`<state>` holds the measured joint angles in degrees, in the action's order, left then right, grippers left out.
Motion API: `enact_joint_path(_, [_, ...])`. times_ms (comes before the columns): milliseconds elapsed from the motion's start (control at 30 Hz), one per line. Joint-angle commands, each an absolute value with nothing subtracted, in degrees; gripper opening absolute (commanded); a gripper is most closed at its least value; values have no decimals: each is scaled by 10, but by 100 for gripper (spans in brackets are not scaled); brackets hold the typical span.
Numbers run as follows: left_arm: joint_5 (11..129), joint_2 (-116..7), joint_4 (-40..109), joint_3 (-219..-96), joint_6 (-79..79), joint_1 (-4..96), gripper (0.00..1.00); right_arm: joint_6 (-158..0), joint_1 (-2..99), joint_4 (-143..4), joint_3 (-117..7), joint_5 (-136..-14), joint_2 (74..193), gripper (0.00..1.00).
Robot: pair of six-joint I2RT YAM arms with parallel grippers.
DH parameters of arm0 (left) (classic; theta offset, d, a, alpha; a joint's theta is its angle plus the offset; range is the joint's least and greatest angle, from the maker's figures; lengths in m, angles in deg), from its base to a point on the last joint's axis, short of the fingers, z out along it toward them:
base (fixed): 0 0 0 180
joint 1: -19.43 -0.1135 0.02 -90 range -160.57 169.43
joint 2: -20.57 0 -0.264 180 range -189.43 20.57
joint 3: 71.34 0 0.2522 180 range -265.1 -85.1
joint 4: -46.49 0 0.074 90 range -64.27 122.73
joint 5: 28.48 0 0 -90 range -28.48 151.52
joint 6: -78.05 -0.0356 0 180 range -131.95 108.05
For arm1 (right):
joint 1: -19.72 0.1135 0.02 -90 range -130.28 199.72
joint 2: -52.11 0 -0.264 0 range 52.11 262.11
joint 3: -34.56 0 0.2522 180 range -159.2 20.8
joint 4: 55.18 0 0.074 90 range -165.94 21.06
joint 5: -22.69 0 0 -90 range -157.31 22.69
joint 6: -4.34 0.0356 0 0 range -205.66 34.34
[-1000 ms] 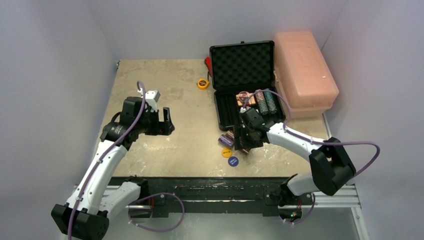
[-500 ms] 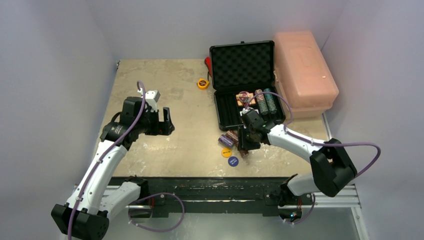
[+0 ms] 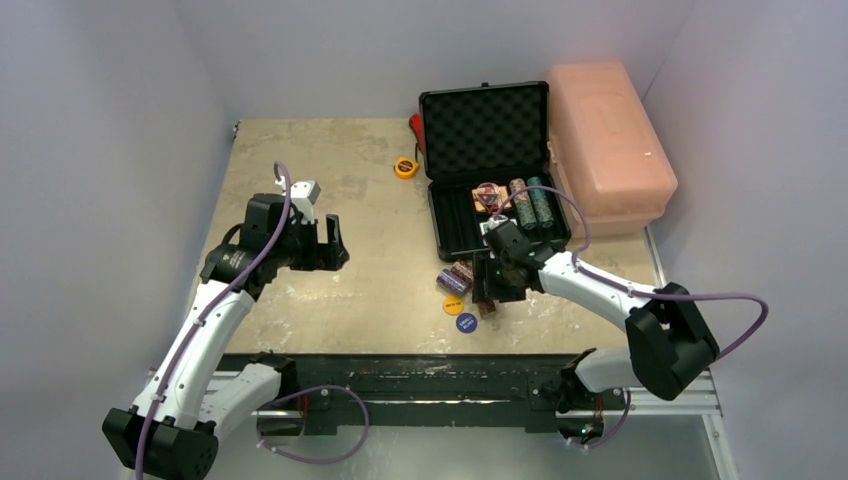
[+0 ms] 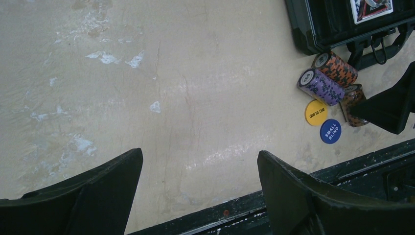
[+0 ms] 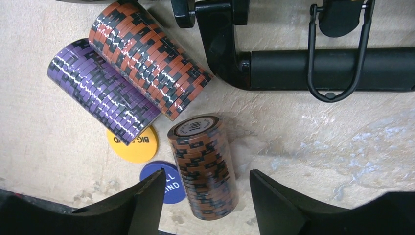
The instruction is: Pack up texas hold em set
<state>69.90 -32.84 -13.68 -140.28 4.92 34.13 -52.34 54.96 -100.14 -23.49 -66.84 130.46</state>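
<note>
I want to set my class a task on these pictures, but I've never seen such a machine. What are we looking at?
These are two robot arms bolted to a table, packing a poker set. One picture looks down from above; the other two come from a camera on each wrist. The open black case already holds some chips; near it stand a pink box and a tape measure. On the table lie a purple stack, an orange stack and a brown stack of chips, plus a yellow disc and a blue disc. The left hand is open and empty. The right hand is open, its fingers either side of the brown stack, not gripping it.
</note>
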Motion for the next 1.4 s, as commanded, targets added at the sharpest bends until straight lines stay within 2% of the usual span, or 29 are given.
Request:
enact_joint_path(0, [705, -327, -135, -1424, 48, 344, 87, -539, 551, -1000, -250, -682, 1309, 72])
enact_joint_path(67, [705, -328, -136, -1425, 47, 344, 87, -546, 551, -1005, -256, -682, 1315, 76])
enact_joint_path(167, [704, -329, -137, -1424, 47, 344, 87, -554, 551, -1010, -262, -680, 1316, 77])
enact_joint_path(700, [703, -336, -138, -1425, 47, 345, 87, -571, 585, -1031, -288, -620, 1362, 63])
enact_joint_path(1000, [702, -341, -139, -1425, 47, 345, 86, -574, 597, -1030, -292, -604, 1372, 61])
enact_joint_path(1133, [700, -342, -140, -1425, 47, 345, 86, -575, 599, -1029, -291, -600, 1375, 54])
enact_joint_path(1300, [700, -344, -140, -1425, 47, 345, 86, -575, 602, -1028, -289, -598, 1375, 39])
enact_joint_path(1367, [701, -345, -140, -1426, 47, 345, 86, -575, 604, -1029, -289, -598, 1375, 38])
